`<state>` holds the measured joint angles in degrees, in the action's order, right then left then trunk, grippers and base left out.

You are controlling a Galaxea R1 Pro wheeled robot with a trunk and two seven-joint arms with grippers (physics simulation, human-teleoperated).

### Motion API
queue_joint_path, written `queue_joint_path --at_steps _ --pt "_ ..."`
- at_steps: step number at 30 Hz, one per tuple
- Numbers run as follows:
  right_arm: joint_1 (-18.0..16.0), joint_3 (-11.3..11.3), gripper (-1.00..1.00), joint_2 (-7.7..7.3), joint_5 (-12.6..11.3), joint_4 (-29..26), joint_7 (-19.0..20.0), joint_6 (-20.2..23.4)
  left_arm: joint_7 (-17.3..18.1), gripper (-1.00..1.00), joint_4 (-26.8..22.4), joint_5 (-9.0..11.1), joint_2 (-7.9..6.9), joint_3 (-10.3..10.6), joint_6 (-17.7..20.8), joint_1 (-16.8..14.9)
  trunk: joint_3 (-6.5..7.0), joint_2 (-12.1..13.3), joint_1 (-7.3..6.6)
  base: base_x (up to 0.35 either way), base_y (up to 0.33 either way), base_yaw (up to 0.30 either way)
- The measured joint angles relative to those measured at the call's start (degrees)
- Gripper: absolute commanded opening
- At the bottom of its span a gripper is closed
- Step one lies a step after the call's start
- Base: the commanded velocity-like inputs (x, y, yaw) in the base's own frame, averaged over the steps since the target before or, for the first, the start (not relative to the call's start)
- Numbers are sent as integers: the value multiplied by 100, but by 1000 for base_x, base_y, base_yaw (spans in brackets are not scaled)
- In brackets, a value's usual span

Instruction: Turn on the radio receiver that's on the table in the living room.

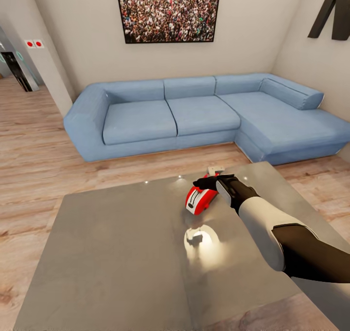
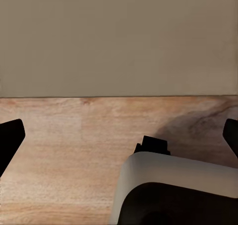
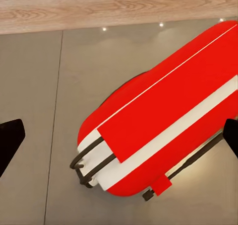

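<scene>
red radio receiver (image 1: 199,199) on grey table (image 1: 116,253)

The grey table (image 1: 112,253) lies bare and open across its near and left stretches. Only the red radio receiver (image 1: 199,199) breaks it, with the right gripper (image 1: 210,180) over it. The blue sofa (image 1: 194,114) stands well apart beyond a strip of floor.

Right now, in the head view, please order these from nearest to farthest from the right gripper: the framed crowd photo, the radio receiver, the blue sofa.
1. The radio receiver, on the grey table, directly under the right gripper.
2. The blue sofa, on the floor beyond the table's far edge.
3. The framed crowd photo, on the wall above the sofa.
</scene>
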<state>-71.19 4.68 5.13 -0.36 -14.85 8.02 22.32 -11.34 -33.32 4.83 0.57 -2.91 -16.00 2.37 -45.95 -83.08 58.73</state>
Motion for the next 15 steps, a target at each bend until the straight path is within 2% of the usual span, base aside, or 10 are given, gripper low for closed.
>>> queue_joint_path --at_steps 9,15 --pt "0 1 100 -12 1 0 -287 -32 0 100 -1 0 3 -1 0 0 -83 0 0 0 0 0" --pt "0 -2 100 -12 1 0 -380 -252 0 100 1 0 4 0 0 0 -124 0 0 0 0 0"
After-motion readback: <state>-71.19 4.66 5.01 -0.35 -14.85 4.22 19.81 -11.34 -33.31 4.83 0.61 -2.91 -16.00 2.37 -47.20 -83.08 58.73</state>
